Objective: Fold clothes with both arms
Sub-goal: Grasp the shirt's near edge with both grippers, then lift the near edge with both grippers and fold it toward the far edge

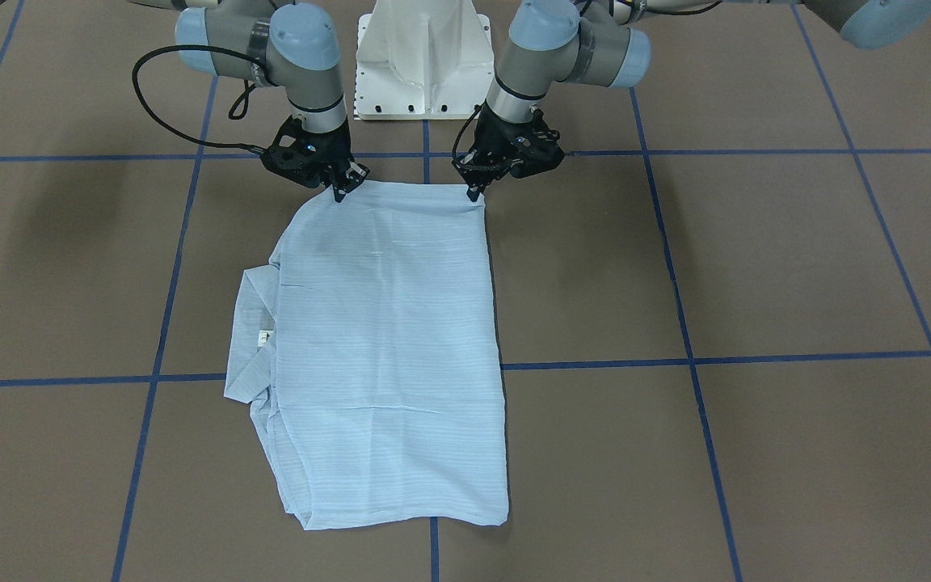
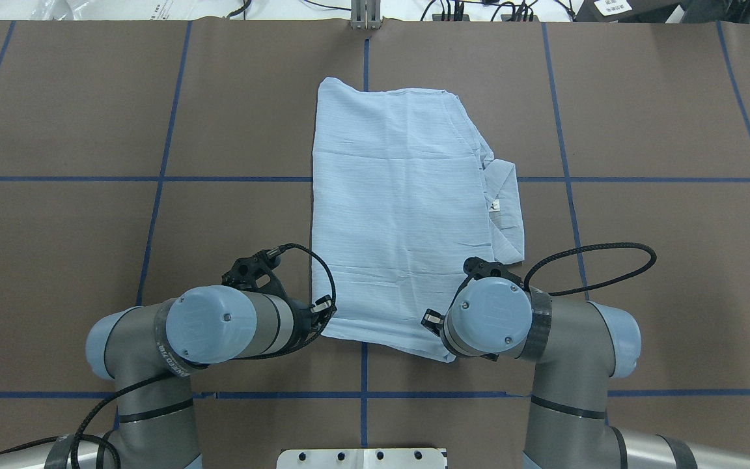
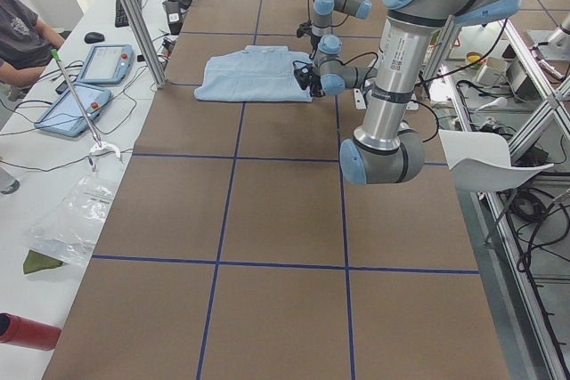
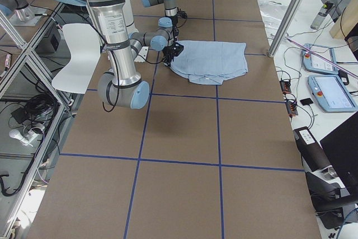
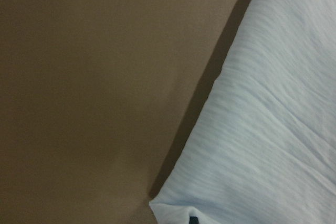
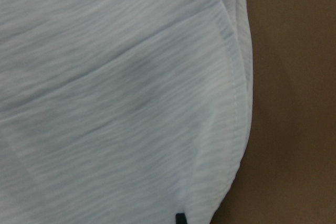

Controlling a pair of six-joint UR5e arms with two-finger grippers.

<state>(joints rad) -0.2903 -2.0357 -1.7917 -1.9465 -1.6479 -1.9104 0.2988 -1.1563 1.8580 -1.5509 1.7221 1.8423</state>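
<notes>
L gripper (image 1: 475, 191): I see both fingers drawn together to a point right on the shirt (image 1: 389, 339) corner nearest the robot, on its L side. They're pinched on the hem, cloth between them. Left wrist cam agrees: the corner sits at frame bottom w/ only a dark speck of finger poking out under the fabric, bare brown table (image 1: 756, 259) beside it.

R gripper (image 1: 342, 189): same story at the other near corner. Fingers closed to a point, nipping the hem edge. Right wrist cam is nearly all pale striped cloth w/ a stitched hem curving down the side & a dark finger tip at the very bottom.

Both grippers are low, tips at table level, angled in toward each other. L arm (image 1: 562, 44) & R arm (image 1: 288, 44) reach down from either side of the white base (image 1: 423, 65), wrists bent, black cable looping off each.

Shirt lies flat mid-table, folded to a long rectangle running from the robot's edge out to the far side, across one blue tape line (image 1: 716, 358). Collar (image 1: 251, 323) w/ neck label (image 1: 264, 336) sticks out on the robot's R side, approx halfway along. Far corners lie flat, a few light creases across the top layer.
</notes>
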